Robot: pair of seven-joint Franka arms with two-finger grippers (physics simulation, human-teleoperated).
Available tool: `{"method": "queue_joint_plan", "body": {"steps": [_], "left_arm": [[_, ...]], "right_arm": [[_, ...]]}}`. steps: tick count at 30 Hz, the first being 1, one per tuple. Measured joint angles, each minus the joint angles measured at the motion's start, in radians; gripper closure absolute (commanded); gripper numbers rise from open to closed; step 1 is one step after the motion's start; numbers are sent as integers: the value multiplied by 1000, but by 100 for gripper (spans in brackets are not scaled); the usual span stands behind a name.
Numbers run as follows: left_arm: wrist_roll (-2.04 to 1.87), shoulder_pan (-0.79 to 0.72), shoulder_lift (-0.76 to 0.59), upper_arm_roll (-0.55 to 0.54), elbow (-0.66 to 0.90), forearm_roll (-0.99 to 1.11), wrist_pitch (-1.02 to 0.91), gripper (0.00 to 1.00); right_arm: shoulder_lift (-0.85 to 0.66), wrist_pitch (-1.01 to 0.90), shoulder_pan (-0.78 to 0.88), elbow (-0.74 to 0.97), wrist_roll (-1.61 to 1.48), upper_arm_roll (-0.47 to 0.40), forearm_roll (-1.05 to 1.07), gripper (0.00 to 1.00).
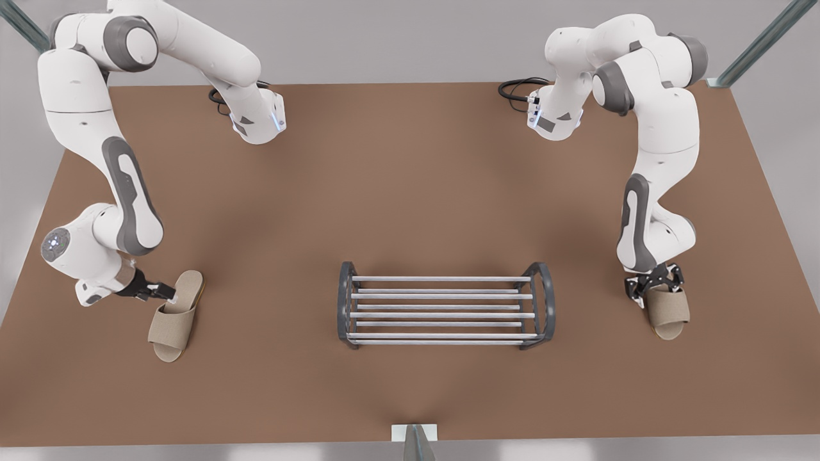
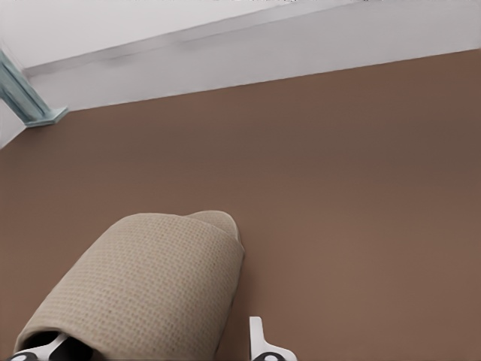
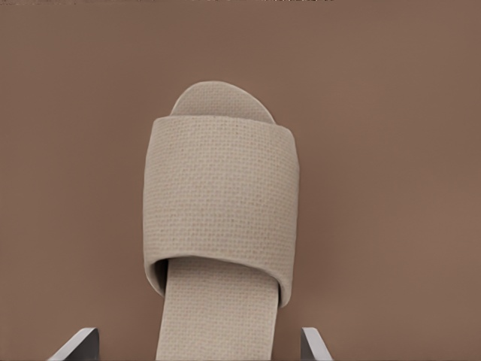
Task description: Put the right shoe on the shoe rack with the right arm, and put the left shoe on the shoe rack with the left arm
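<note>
Shoe rack (image 1: 442,310) holds no shoe yet, we see both on the table (image 1: 410,192): left gripper (image 1: 161,294) spread wide at left shoe (image 1: 174,320), right gripper (image 1: 655,291) wide astride right shoe (image 1: 667,312).

Left slipper (image 2: 150,286): heel cut by picture edge, strap hides sole except toe tip. Left gripper (image 2: 154,350): just fingertips (image 2: 259,342) visible, one half tucked in strap opening. Right slipper (image 3: 222,203): heel cut off in wrist view, covered by right gripper (image 3: 195,347) in front view. Arm bases on table near front view's top.
</note>
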Motion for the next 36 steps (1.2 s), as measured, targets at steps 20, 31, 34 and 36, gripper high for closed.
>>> {"method": "queue_joint_plan", "body": {"steps": [20, 31, 34, 36], "left_arm": [[0, -21, -70, -10, 18, -1, 36, 79], [0, -23, -528, -317, 155, -83, 298, 79], [0, -33, -565, -428, 167, -145, 345, 79], [0, -65, -588, -461, 166, -185, 367, 79]], "right_arm": [[102, -2, 0, 110, 100, 3, -44, 0], [66, -23, -71, 55, 86, 21, -44, 0], [69, -20, -65, 58, 81, 21, -45, 0], [74, -13, -62, 60, 78, 22, -45, 0]]}}
